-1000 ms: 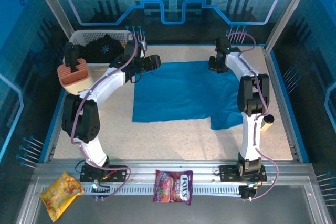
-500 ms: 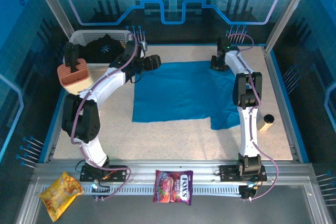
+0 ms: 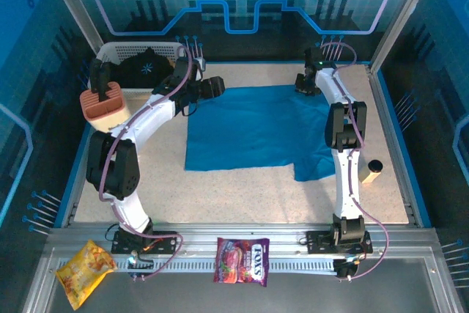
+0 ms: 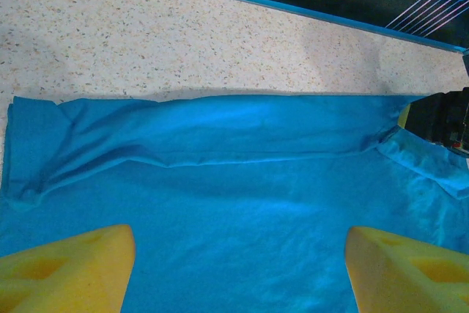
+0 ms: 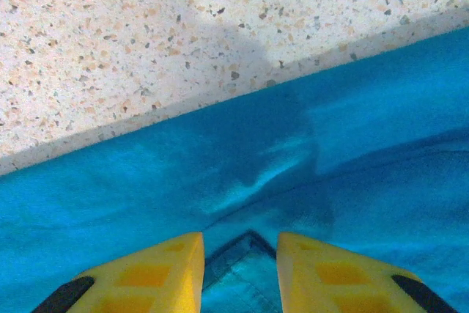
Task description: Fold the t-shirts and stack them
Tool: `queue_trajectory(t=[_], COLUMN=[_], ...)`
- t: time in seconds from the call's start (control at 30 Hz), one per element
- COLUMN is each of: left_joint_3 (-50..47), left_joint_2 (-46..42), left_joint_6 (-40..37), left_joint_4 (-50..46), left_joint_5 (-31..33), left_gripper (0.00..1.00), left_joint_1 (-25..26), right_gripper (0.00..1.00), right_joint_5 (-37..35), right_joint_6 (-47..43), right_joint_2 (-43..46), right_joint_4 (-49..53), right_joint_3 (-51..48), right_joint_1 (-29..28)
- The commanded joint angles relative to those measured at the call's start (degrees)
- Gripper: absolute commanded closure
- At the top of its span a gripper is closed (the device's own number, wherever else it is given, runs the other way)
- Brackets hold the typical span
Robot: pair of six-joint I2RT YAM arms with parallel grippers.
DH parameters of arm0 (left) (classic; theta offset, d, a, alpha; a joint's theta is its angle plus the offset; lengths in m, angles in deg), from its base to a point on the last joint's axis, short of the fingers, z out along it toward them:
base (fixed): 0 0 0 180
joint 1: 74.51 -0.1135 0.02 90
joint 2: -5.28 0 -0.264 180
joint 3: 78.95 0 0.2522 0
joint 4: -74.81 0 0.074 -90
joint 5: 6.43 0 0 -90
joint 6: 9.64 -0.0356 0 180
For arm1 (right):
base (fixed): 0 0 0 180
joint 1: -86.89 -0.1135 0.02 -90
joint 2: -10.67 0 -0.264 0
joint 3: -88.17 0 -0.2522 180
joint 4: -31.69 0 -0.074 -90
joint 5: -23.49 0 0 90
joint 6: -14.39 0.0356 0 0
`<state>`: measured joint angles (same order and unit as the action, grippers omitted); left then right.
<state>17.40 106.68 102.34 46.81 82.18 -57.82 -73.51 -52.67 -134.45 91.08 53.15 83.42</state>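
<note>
Honestly, barely started — teal shirt (image 3: 253, 133) mostly flat, black shirt (image 3: 146, 67) in the basket (image 3: 110, 50); left gripper (image 4: 240, 254) open, empty, right gripper (image 5: 240, 247) — can't tell if it's pinching.

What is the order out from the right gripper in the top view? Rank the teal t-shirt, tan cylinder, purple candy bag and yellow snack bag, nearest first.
1. Teal t-shirt, its far right corner at the right gripper.
2. Tan cylinder, off to the right side.
3. Purple candy bag, near edge, centre.
4. Yellow snack bag, near left corner.
</note>
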Motion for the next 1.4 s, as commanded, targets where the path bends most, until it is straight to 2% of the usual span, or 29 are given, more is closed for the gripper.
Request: queue_trajectory(t=[0.0, 0.3, 0.53, 0.93, 1.07, 1.37], left_joint_3=[-0.6, -0.8, -1.0, -1.0, -1.2, -2.3], left_joint_2=[-0.3, -0.5, -0.6, -0.8, -1.1, -1.8], left_joint_6=[-1.3, -1.3, -1.3, -1.4, -1.3, -1.4], left_joint_4=[0.5, 0.5, 0.5, 0.5, 0.6, 1.5], left_joint_5=[-1.2, -1.1, -1.0, -1.0, -1.1, -1.7], left_gripper=[0.23, 0.24, 0.24, 0.23, 0.23, 0.23], left_joint_1=[0.2, 0.2, 0.2, 0.2, 0.1, 0.2], right_gripper=[0.68, 0.71, 0.77, 1.0, 1.0, 1.0], right_joint_5=[1.2, 2.9, 3.5, 3.6, 2.8, 1.1], right_joint_6=[0.5, 1.1, 1.1, 1.2, 1.5, 3.8], right_joint_2=[-2.2, -4.0, -4.4, -2.6, 0.3, 9.6], right_joint_4=[2.2, 4.0, 4.3, 4.0, 3.4, -2.5], right_joint_3=[2.4, 5.0, 5.7, 4.2, 1.5, -11.1], right_joint_1=[0.9, 1.4, 1.4, 1.1, 0.6, -1.3])
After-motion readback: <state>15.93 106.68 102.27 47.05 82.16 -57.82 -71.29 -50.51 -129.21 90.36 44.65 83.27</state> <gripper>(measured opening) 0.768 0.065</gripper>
